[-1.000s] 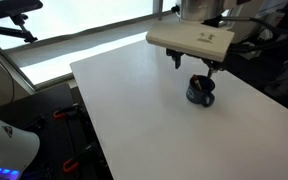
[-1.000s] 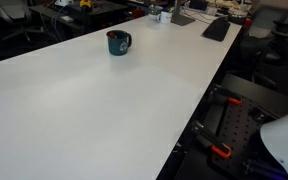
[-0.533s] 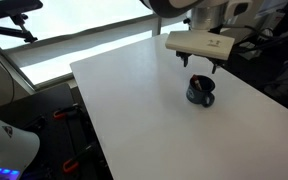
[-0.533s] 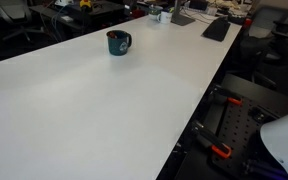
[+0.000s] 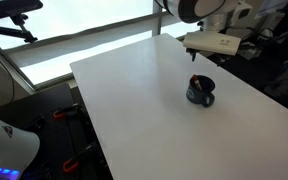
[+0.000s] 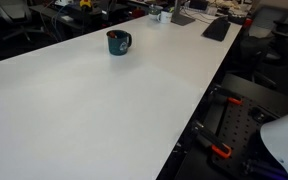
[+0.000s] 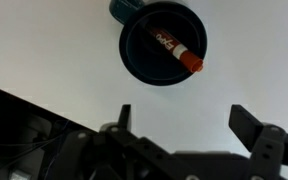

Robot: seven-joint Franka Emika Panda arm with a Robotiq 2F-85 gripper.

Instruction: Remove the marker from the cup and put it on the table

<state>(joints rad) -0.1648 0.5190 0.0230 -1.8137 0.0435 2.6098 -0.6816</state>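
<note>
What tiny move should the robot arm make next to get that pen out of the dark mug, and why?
Probably slide the open pincer across until it is centred over the squat dark blue-black mug. In the wrist view the dark red marker with the reddish end lies inside the mug, and the mug stands on the white table off to one side of the pincer, not under it.

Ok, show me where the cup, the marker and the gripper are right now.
cup (image 6: 116,43): in an exterior view, on its outer wall.
marker (image 7: 174,47): wrist view, middle of its body.
gripper (image 7: 182,118): wrist view, midway between its open fingertips.
</note>
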